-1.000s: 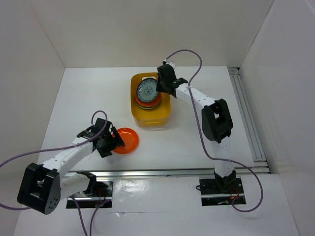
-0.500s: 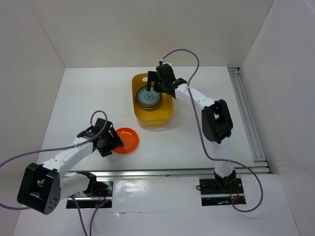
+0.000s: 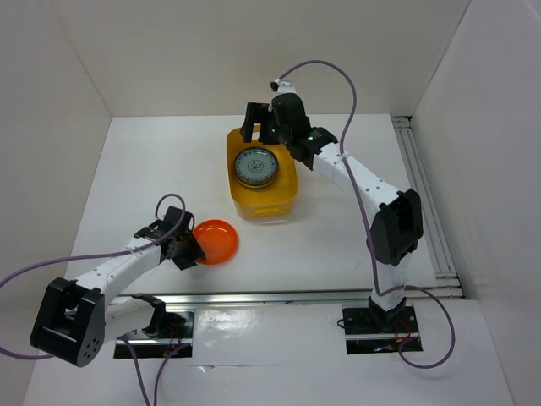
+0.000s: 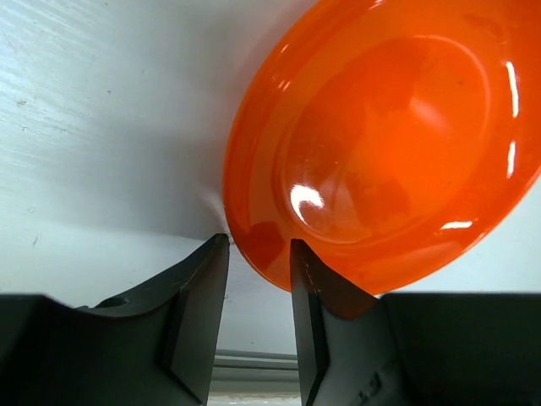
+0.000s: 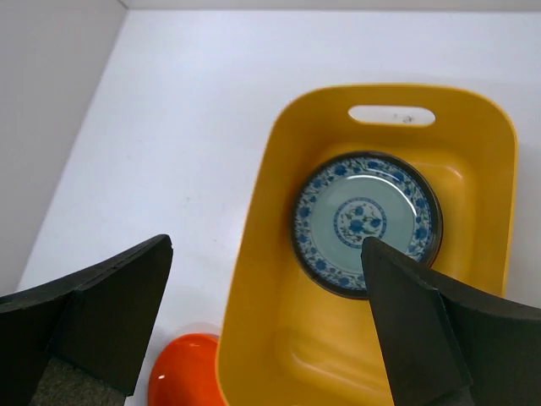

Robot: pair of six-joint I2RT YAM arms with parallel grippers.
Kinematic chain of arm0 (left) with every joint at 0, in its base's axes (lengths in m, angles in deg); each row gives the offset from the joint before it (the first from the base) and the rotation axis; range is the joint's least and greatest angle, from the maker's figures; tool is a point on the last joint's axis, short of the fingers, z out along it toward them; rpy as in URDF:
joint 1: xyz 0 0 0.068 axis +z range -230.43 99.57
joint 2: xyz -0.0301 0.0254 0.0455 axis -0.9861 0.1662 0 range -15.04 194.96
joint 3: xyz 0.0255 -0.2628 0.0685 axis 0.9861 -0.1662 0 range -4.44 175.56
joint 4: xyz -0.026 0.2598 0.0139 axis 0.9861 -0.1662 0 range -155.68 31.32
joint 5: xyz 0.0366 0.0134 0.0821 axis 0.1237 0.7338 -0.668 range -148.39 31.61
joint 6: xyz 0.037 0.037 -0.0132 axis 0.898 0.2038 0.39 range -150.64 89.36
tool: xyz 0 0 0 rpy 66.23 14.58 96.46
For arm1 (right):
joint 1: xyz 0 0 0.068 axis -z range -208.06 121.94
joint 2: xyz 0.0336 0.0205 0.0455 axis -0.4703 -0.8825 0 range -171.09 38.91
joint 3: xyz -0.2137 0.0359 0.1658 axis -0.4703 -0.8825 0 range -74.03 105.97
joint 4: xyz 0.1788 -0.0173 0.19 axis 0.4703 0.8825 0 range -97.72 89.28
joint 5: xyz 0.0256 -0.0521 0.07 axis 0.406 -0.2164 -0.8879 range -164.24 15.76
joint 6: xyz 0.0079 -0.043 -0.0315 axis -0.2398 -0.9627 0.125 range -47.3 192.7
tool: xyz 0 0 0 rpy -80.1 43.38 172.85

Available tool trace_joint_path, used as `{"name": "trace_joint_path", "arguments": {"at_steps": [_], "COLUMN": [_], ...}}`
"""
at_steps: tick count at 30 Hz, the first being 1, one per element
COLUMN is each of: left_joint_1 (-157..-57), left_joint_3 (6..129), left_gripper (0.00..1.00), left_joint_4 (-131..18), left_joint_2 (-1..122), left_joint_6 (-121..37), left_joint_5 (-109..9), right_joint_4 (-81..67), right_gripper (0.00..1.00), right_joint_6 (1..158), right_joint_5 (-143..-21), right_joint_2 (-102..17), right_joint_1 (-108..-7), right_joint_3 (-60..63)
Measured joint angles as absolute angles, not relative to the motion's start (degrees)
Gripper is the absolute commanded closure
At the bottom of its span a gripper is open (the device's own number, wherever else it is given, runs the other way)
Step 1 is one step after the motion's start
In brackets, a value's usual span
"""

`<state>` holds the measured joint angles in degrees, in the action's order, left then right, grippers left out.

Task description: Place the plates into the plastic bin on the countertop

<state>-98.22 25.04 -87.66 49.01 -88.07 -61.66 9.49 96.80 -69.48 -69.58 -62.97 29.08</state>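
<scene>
Just dropped patterned plate (image 5: pixel 365 222) into bin (image 5: pixel 473 97) below right claw (image 5: pixel 266 245), now lifted, wide open, empty. Pinching rim of orange plate (image 4: pixel 380 135) with left claw (image 4: pixel 258 254), looks like last one to go.

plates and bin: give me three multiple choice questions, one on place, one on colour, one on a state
1. Relative to the plastic bin, the orange plate lies:
A inside it
B outside it, on the countertop
C leaning on its rim

2. The top plate in the bin is:
A black
B lime green
C blue and white

3. The right claw is:
A open, holding nothing
B shut on a plate
C shut on the bin's handle

Answers: B, the top view shows it on the white surface beside the bin. C, the right wrist view shows its blue pattern. A, its fingers stand wide apart above the bin.
</scene>
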Motion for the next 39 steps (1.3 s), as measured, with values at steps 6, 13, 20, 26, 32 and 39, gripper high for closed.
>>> {"name": "trace_joint_path", "arguments": {"at_steps": [6,13,20,26,32,39], "left_joint_1": [-98.2,-98.2,-98.2,-97.5,-92.1,-87.5], "left_joint_3": [24.7,24.9,26.7,29.6,40.0,56.2], "left_gripper": [0.5,0.74,1.0,1.0,1.0,1.0], "left_joint_4": [-85.3,-84.2,-81.0,-86.1,-97.7,-98.0], "left_joint_2": [50.7,52.0,55.7,55.2,42.3,44.6], "left_joint_6": [-88.3,-90.6,-92.4,-92.6,-90.4,-83.8], "left_joint_5": [-61.9,-63.5,-63.5,-66.3,-74.7,-78.5], "right_joint_4": [9.4,9.6,10.5,11.1,11.3,11.5], "right_gripper": [0.0,0.0,0.0,0.0,0.0,0.0], "right_joint_6": [96.8,96.8,96.8,96.8,96.8,96.8], "right_joint_5": [-69.7,-69.7,-70.1,-70.2,-70.2,-70.5], "right_joint_2": [-62.5,-57.9,-55.8,-53.2,-49.2,-47.2], "right_joint_1": [-63.2,-62.8,-61.0,-58.5,-56.5,-52.8], "right_joint_3": [28.4,26.4,24.5,23.8,23.6,23.0]}}
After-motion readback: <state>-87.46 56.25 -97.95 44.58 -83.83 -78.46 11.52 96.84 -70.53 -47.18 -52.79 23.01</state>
